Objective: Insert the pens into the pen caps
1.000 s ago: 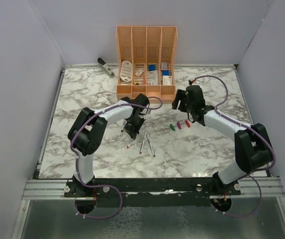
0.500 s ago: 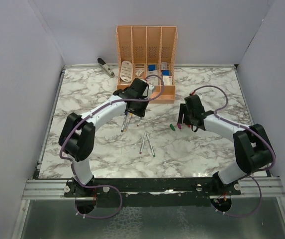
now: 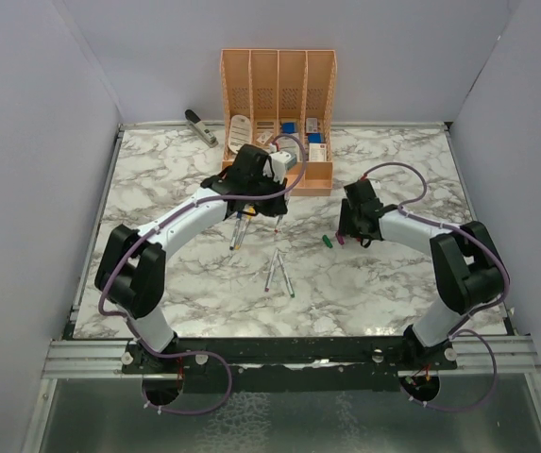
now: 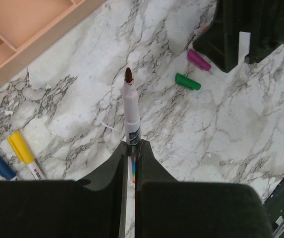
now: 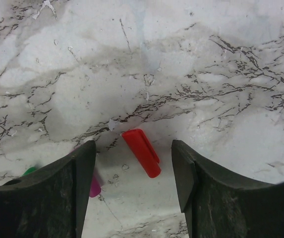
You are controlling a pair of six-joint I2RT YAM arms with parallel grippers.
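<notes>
— Looking down from above, where is everything lying?

— The left fingers (image 3: 262, 200) are hovering in front of the organiser (image 3: 277, 66), with a dark-tipped pen (image 3: 277, 221) poking out of them. The right fingers (image 3: 350, 226) are hanging low over the worktop (image 3: 157, 189), just beside the green cap (image 3: 327, 242) and purple cap (image 3: 342, 242). A few loose pens (image 3: 272, 271) are lying nearer the arm bases.

— And the left wrist view?

— It's showing the fingers pinching narrow on the pen's barrel, well back from the tip, which is pointing up the view, to the left of those two caps. Two capped pens (image 4: 22, 148), yellow and blue, are lying off to the side. I'm guessing the pen is behaving as light and stiff, but that smooth barrel is probably wanting to slide or swivel once it's being pushed into a cap.

— What's the right wrist showing?

— The fingers are standing wide, straddling the red cap (image 5: 141, 152), which is lying flat on the worktop and touching neither finger, as far as I'm seeing. It's looking tiny, hard and slippery, so it's likely skidding at any nudge. I'm thinking it's needing a squeeze across its width, leaving the mouth free. I'm not managing to tell which end is open.
</notes>
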